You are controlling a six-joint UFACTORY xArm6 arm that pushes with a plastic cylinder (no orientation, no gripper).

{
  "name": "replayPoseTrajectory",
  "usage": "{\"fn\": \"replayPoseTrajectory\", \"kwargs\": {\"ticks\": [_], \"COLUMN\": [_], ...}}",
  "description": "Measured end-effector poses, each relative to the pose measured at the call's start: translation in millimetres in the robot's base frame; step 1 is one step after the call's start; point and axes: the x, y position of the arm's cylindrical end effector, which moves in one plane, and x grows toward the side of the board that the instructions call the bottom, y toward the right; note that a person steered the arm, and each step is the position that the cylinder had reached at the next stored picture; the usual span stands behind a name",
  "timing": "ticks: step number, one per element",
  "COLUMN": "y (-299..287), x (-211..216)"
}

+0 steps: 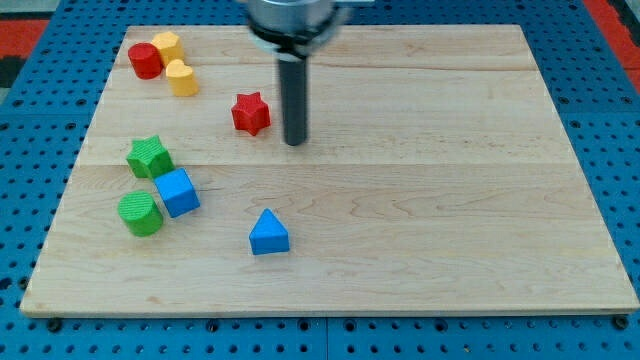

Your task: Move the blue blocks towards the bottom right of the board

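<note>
A blue cube (177, 192) lies at the view's left, between a green star (150, 157) and a green cylinder (140, 213). A blue triangular block (269, 233) lies lower, left of the board's middle. My tip (295, 142) rests on the board just right of a red star (251, 113). It is well above the blue triangle and up and to the right of the blue cube, touching neither.
A red cylinder (144, 60) and two yellow blocks (167, 45) (181, 77) sit at the top left corner. The wooden board (450, 180) lies on a blue pegboard surface (20, 110).
</note>
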Motion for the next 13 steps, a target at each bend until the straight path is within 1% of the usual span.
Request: {"fn": "replayPoseTrajectory", "kwargs": {"ticks": [1,2,3,4,5,6,7,9,10,11,12,13], "y": [-91.4,-85.8,-84.3,-155.5,-154.7,-100.1,-91.8,-142.8,-119.3,-177.1,-183.6,-107.3], "x": [-51.0,-36.0,-2.0,-1.9,26.5,69.6,78.7,88.4,99.4,99.5,120.4,131.2]}}
